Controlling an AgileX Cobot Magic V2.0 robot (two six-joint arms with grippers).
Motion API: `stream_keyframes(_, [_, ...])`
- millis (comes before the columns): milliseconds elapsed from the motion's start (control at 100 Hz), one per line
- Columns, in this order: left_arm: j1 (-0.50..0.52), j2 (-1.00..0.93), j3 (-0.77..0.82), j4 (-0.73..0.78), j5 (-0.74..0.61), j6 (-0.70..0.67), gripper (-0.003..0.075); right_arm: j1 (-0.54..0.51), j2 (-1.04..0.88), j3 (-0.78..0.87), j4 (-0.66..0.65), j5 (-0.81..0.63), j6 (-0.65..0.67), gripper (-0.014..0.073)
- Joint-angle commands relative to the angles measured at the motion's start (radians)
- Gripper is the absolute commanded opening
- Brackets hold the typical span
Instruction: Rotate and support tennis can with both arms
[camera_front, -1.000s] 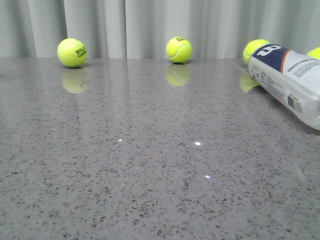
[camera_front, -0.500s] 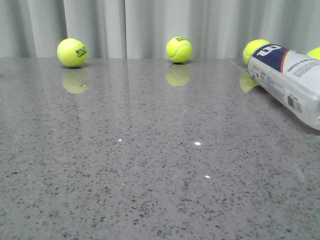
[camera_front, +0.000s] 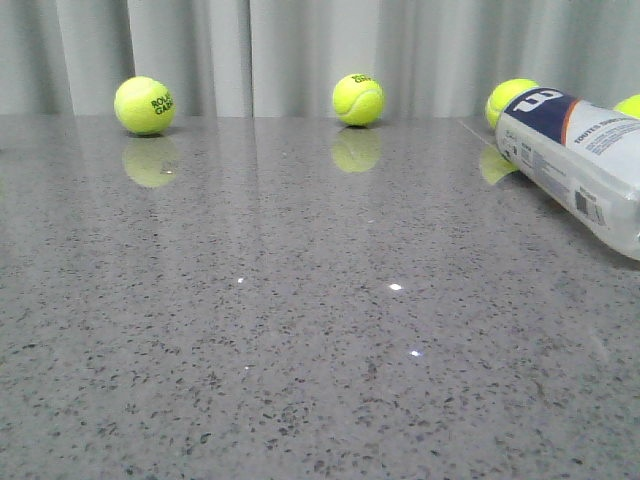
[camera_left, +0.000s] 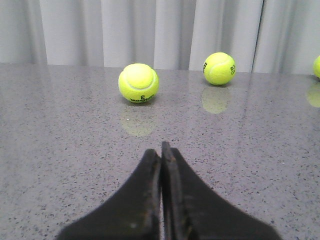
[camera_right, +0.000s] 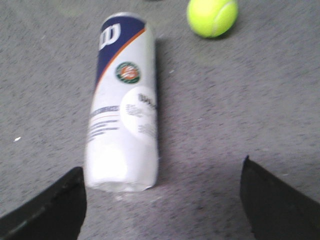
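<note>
A grey speckled tabletop (camera_front: 300, 330) fills the front view, glossy enough to mirror what stands on it, with pale curtains (camera_front: 300, 50) hanging behind its far edge.

The tennis can (camera_front: 575, 165) lies on its side at the right edge of the front view, its navy end pointing toward the back of the tabletop and its other end running out of frame. In the right wrist view the tennis can (camera_right: 124, 105) is stretched out lengthwise on the tabletop, the navy end farthest from the camera and the clear end nearest.

The right gripper (camera_right: 160, 200) shows only as two black fingers (camera_right: 45, 210) set wide apart, one near the can's clear end; whether it touches the can I cannot tell.

The left gripper (camera_left: 161, 150) has its fingers (camera_left: 145, 200) pressed together above bare tabletop, holding nothing.

Tennis balls dot the back of the tabletop: one at the left (camera_front: 144, 105), one in the middle (camera_front: 358, 99), and one just behind the can's navy end (camera_front: 508, 98). The left wrist view shows three balls (camera_left: 138, 83) ahead of the closed fingers.
</note>
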Motion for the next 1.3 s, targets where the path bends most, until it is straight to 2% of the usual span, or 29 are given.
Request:
stream_keyframes(0, [-0.006,-0.034,0.045,-0.003,-0.074,-0.011,-0.0019,0.015,0.077,-0.081,0.061,0.003,-0.025,0.0621])
stream_keyframes(220, [-0.006,-0.034,0.045,-0.003,-0.074,-0.011,-0.0019,0.034,0.307,-0.199,0.158,0.117,-0.032,0.0621])
stream_keyframes(420, [-0.006,-0.034,0.045,-0.003,-0.074,-0.011,-0.0019,0.035,0.495,-0.278,0.223,0.108,-0.057,0.0621])
stream_keyframes(850, [-0.006,-0.034,0.045,-0.003,-0.074,-0.011,-0.0019,0.035,0.729,-0.363,0.224,0.093,-0.078,0.0618])
stream_keyframes(920, [-0.006,-0.034,0.045,-0.003,-0.074,-0.011,-0.0019,0.035,0.731,-0.363,0.224,0.087,-0.093,0.0570])
stream_keyframes(1040, [-0.006,-0.034,0.045,-0.003,-0.074,-0.011,-0.0019,0.035,0.730,-0.374,0.224,0.088,-0.093,0.0384])
stream_keyframes(1090, [-0.006,-0.034,0.045,-0.003,-0.074,-0.011,-0.0019,0.038,0.730,-0.384,0.224,0.091,-0.101,0.0332])
stream_keyframes(1210, [-0.006,-0.034,0.045,-0.003,-0.074,-0.011,-0.0019,0.057,0.730,-0.440,0.223,0.131,-0.175,0.0328])
stream_keyframes(1290, [-0.006,-0.034,0.045,-0.003,-0.074,-0.011,-0.0019,0.090,0.730,-0.496,0.223,0.158,-0.279,0.0328])
